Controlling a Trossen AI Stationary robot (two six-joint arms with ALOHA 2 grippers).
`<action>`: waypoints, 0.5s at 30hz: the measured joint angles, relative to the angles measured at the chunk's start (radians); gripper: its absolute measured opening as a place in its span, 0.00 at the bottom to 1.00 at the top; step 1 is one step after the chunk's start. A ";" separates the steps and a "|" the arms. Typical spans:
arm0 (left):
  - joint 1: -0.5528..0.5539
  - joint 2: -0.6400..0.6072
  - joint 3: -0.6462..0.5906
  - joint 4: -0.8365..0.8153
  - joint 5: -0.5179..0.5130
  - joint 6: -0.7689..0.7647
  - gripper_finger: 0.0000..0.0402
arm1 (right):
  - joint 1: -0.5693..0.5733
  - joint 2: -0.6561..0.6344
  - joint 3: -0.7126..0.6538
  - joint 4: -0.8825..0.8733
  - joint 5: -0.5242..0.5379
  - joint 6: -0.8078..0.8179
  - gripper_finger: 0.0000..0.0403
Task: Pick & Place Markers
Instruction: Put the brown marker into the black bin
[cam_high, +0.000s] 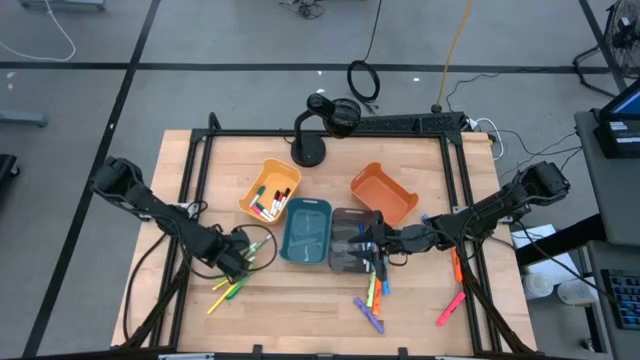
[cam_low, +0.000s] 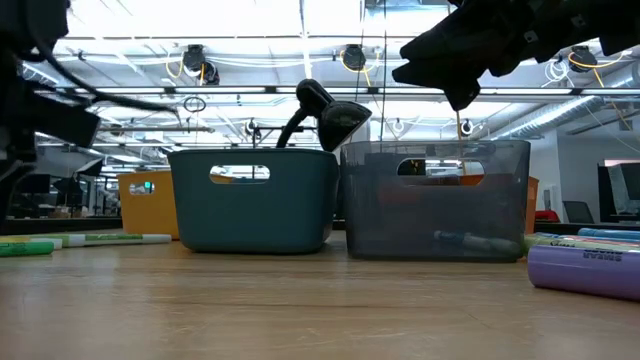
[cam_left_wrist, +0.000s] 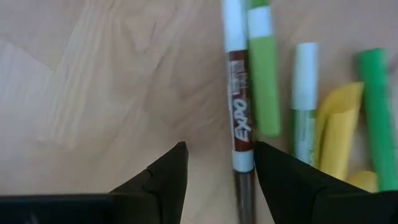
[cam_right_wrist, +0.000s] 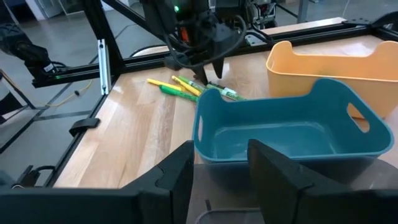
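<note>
1. Left gripper (cam_high: 243, 258): low over the near-left part of the wooden table (cam_high: 300, 310), beside the loose cluster of green and yellow markers (cam_high: 230, 290). In the left wrist view its fingers (cam_left_wrist: 165, 177) stand apart with bare wood between them; nothing is held.
2. Target, as judged: the brown Expo marker (cam_left_wrist: 239, 121) lies along the inner edge of one finger, not centred in the gap. A green marker (cam_left_wrist: 263, 74) lies touching it on the far side, with a white-and-green marker (cam_left_wrist: 304, 99) and a yellow one (cam_left_wrist: 339, 130) just beyond.
3. To grip well: shift the gripper sideways until the brown marker sits midway between the fingers, then descend and close across its barrel. The outer finger must enter the narrow seam between brown and green; a small nudge to part them first may be needed, otherwise two pens could be pinched or the green one flicked away.
4. Right gripper (cam_high: 372, 243): poised above the grey bin (cam_high: 352, 250), fingers (cam_right_wrist: 177, 171) apart and empty in the right wrist view, looking over the empty teal bin (cam_right_wrist: 292, 134) toward the yellow bin (cam_right_wrist: 336, 59).
5. Remaining markers: several rest in the yellow bin, some show in the grey bin, and more lie on the table near the right side, including a pink one (cam_high: 450, 308) and a purple one (cam_low: 585, 272).
6. Destination: which bin the brown marker belongs in cannot be told.
</note>
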 joint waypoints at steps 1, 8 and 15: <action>0.000 -0.002 -0.007 0.009 0.001 -0.005 0.47 | 0.000 0.000 0.000 -0.001 0.000 0.000 0.35; -0.001 -0.005 -0.049 0.017 0.012 -0.045 0.47 | 0.000 0.000 0.000 -0.001 0.000 0.000 0.35; -0.001 -0.005 -0.053 0.030 0.057 -0.053 0.25 | 0.000 0.000 0.000 -0.001 0.001 0.000 0.35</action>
